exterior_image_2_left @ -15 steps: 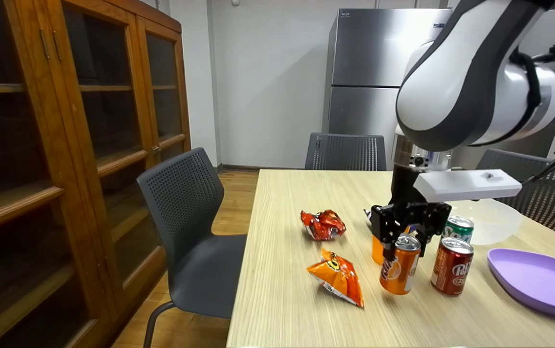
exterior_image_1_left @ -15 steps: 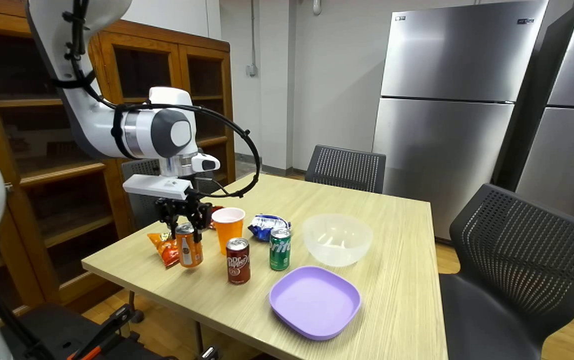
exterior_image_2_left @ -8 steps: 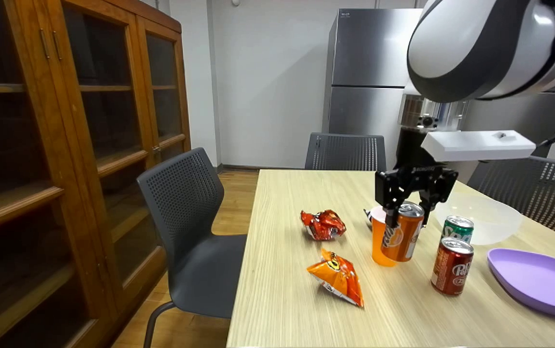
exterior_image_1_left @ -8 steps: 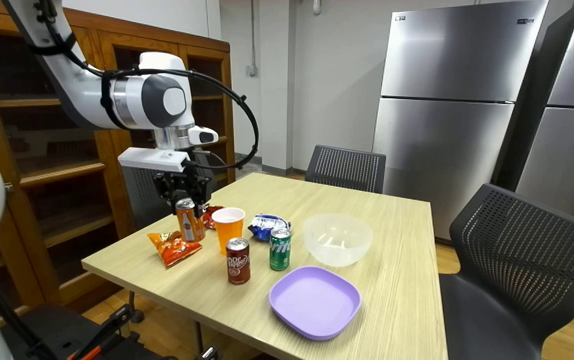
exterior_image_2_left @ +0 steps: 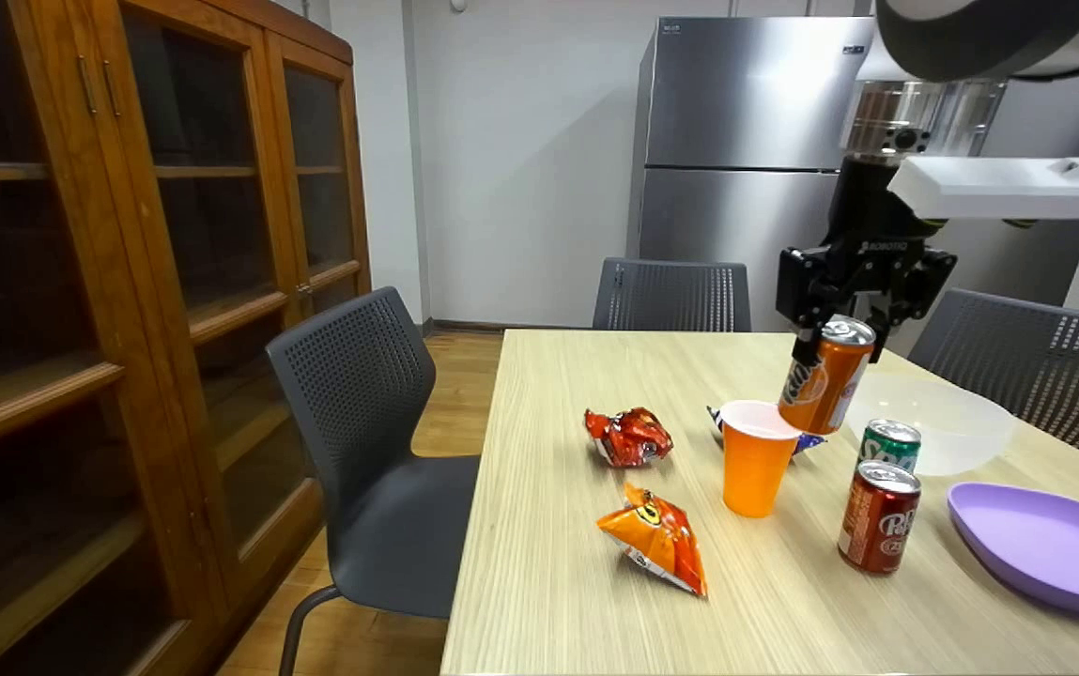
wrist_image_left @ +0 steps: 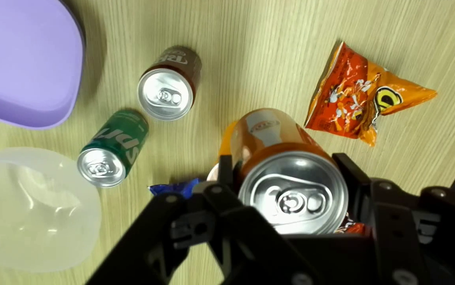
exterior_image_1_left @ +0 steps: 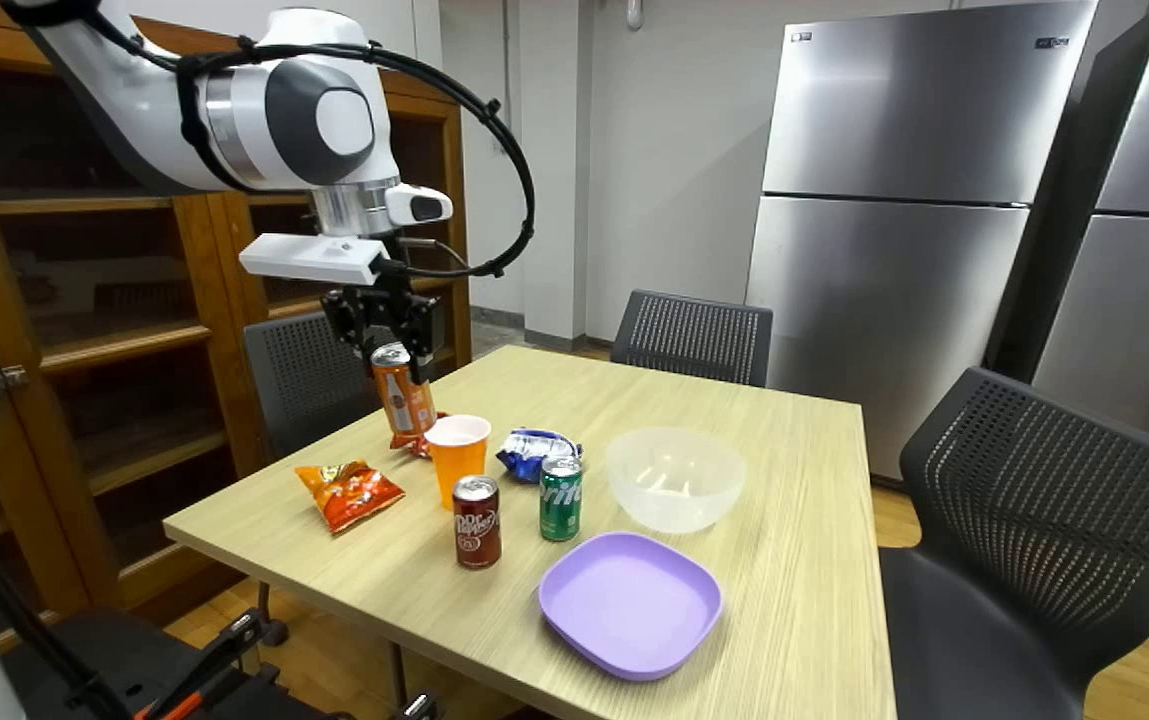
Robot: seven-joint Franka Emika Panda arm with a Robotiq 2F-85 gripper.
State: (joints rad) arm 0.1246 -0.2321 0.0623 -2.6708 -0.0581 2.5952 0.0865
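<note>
Gripper [exterior_image_2_left: 840,348] clamped around an orange can [exterior_image_2_left: 824,385], both higher above the table [exterior_image_2_left: 558,591] than a second earlier.

This looks like a break room or shared kitchen; whether of an office or a lab, I cannot tell. Two tall steel refrigerators [exterior_image_1_left: 904,260] stand at the far right, beyond a plain pale-wood table [exterior_image_1_left: 799,550]. Office-style perforated-back chairs [exterior_image_2_left: 361,404] stand round it, and a glass-doored wooden cabinet [exterior_image_2_left: 149,329] rises at the left.
</note>
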